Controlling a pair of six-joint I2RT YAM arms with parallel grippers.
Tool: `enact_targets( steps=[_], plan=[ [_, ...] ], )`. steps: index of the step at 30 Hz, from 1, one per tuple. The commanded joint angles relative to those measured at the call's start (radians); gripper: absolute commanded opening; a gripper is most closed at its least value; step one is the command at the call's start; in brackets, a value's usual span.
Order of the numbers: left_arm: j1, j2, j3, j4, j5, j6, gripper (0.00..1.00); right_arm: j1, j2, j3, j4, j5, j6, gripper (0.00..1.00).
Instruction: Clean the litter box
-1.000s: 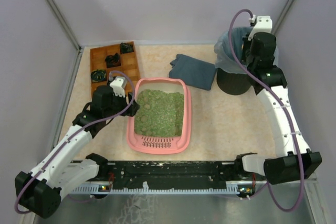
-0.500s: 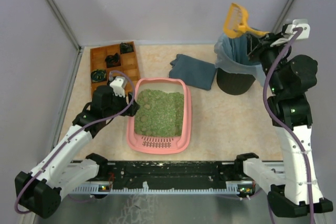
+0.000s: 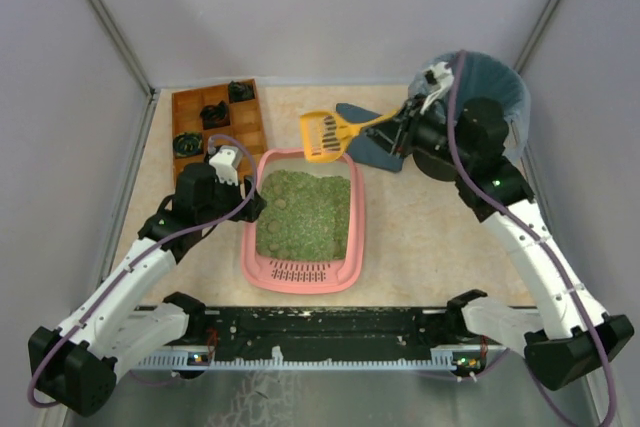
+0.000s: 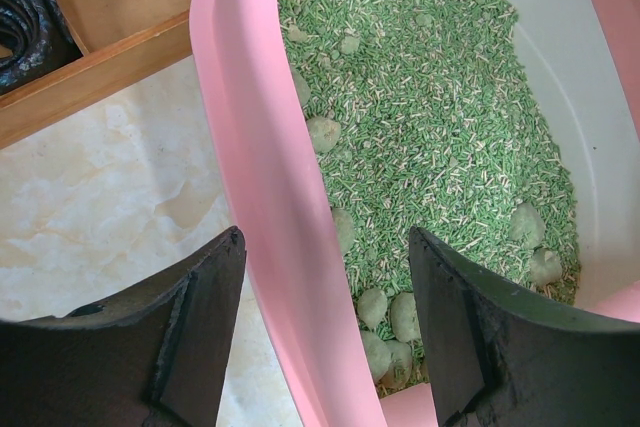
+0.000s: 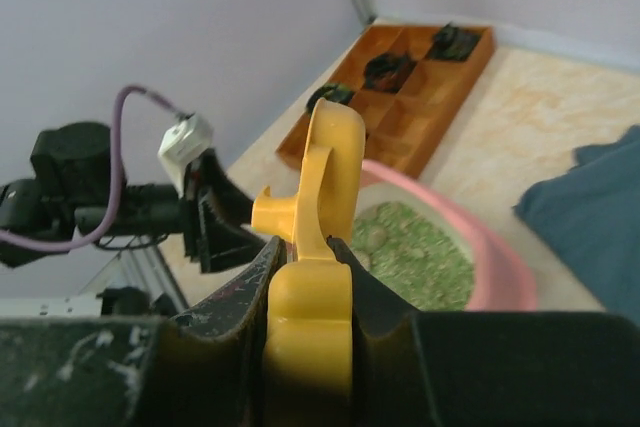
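**Scoop clamped on the right, left jaws astride the box wall**

We see the litter box flat on the counter, left of centre. Its slotted grille end is nearest the arm bases and its far end is near the cloth. The wooden tray lies just beyond its far left corner. Green litter with rounded clumps fills the pan.

Our left end effector sits at the box's left wall. In the left wrist view the left end effector has its jaws apart, astride the pink wall of the litter box. One finger is outside over the counter and the other is inside above the litter. There is a clear gap between the inner finger and the wall. We cannot tell whether the outer finger touches the wall.

Our right end effector is closed tight on the handle of the yellow scoop. From above, the slotted scoop head shows at the far rim of the box, with the handle running back over the cloth. In the right wrist view the right end effector has both fingers pressed against the scoop. The scoop blade stands on edge, with the box below and beyond it. The bin stands behind this arm in the far right corner.
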Motion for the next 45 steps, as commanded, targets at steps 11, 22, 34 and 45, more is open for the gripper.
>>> enact_targets(
  steps=[11, 22, 34, 45],
  plan=[
    [0.001, -0.003, -0.005, 0.019, 0.014, 0.016, 0.72, 0.408, 0.279, 0.205, -0.495, 0.430, -0.152, 0.00],
    [0.001, 0.024, -0.003, 0.008, 0.012, 0.017, 0.70, 0.461, 0.318, 0.020, -0.206, 0.452, 0.113, 0.00],
    [0.002, 0.079, 0.002, 0.001, 0.040, 0.021, 0.63, 0.475, 0.404, 0.009, -0.254, 0.470, 0.178, 0.00],
    [0.001, 0.141, 0.019, -0.016, 0.103, 0.045, 0.58, 0.534, 0.540, 0.082, -0.352, 0.494, 0.176, 0.00]
  ],
)
